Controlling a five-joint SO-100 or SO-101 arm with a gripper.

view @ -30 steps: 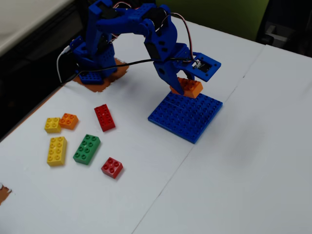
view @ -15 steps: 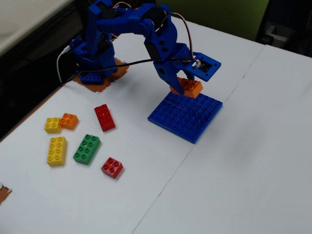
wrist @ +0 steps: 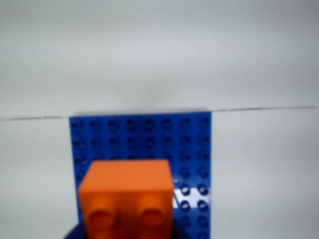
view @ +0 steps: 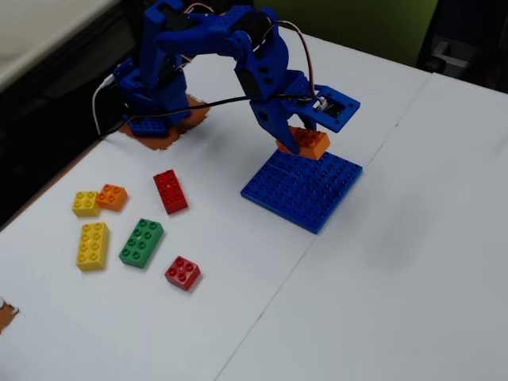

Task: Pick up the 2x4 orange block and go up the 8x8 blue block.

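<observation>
Orange brick pinched in the pincer, held at the far edge of the blue plate.

The gripper (view: 298, 136) is clamped on the 2x4 orange block (view: 305, 143); in the fixed view the block sits between the fingers at the far rim of the 8x8 blue block (view: 305, 190), whether touching the studs or just above them I cannot tell. In the wrist view the orange block (wrist: 127, 199) fills the lower middle, over the baseplate (wrist: 189, 144); its lower end is cut off by the frame, only two studs show, and the whole view is blurred. Fingers barely visible there, a dark blue sliver at the bottom edge. Off to the left on the white table (view: 397, 278): a red 2x4 brick (view: 170, 191), small yellow brick (view: 86, 203), small orange brick (view: 112, 197), yellow 2x4 brick (view: 93, 245), green brick (view: 141, 243), small red brick (view: 182, 272), all well apart from the plate.
</observation>
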